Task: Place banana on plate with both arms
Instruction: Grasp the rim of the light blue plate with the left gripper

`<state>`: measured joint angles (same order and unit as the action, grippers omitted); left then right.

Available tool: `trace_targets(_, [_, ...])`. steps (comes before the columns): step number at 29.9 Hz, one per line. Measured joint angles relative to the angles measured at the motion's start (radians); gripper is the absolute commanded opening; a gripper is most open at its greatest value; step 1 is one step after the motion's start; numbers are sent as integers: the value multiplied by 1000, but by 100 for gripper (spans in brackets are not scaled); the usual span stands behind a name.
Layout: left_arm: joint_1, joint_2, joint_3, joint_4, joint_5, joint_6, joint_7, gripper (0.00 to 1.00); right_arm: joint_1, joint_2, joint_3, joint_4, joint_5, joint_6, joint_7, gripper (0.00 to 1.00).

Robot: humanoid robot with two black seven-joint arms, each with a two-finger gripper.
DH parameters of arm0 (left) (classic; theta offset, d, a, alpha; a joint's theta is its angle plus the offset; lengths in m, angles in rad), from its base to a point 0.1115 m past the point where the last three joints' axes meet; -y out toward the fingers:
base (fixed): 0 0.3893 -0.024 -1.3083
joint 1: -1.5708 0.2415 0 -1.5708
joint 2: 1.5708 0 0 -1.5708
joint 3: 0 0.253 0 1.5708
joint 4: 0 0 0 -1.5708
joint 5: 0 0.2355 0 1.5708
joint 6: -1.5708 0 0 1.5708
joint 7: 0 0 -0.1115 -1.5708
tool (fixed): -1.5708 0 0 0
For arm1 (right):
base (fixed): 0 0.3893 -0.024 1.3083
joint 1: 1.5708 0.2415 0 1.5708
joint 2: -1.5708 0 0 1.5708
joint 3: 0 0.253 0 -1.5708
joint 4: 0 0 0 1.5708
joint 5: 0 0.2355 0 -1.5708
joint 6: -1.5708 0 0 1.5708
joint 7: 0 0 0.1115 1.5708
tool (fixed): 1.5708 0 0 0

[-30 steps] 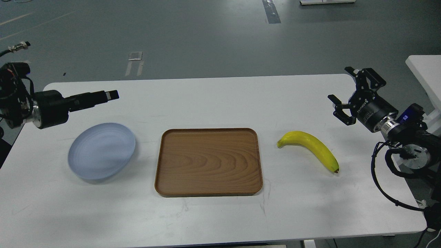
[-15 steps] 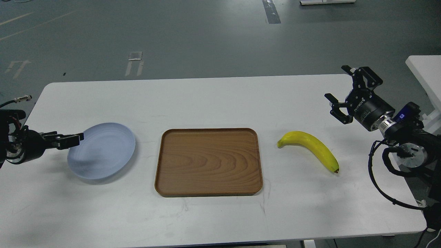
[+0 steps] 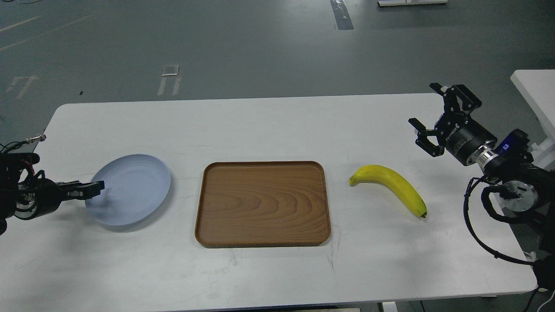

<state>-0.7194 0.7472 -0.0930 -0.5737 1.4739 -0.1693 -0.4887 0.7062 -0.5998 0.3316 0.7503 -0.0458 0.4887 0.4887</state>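
The yellow banana (image 3: 390, 184) lies on the white table (image 3: 277, 125), right of the wooden tray, with its dark tip toward the front right. The pale blue plate (image 3: 129, 189) sits at the left. My left gripper (image 3: 96, 188) is low at the plate's left rim, its tip overlapping the rim. Its fingers are seen side-on as one dark bar, so I cannot tell how they stand. My right gripper (image 3: 424, 105) is open and empty, above the table behind and to the right of the banana, apart from it.
A rectangular brown wooden tray (image 3: 262, 203) lies between the plate and the banana. A second white surface (image 3: 535, 93) stands at the far right. The right arm's cables (image 3: 481, 225) hang over the table's right edge.
My left arm has dropped from above the table's back left down to the plate's left rim. My right gripper has shifted slightly left and stays open. The banana and the plate have not moved.
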Motion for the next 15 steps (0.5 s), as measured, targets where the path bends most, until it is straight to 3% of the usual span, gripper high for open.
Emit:
trace_targets(3, [1, 0, 2, 0, -1, -1, 0, 52, -1, 0, 0, -1, 0, 0, 0, 100])
trace_targets(4, [1, 0, 2, 0, -1, -2, 0, 37, -1, 0, 0, -1, 0, 0, 0, 100])
trace_targets(8, [2, 0, 2, 0, -10, -5, 0, 0, 2, 1, 1, -2, 0, 0, 0, 100])
trace_targets(15, [2, 2, 5, -1, -25, -6, 0, 0, 2, 4, 1, -2, 0, 0, 0, 100])
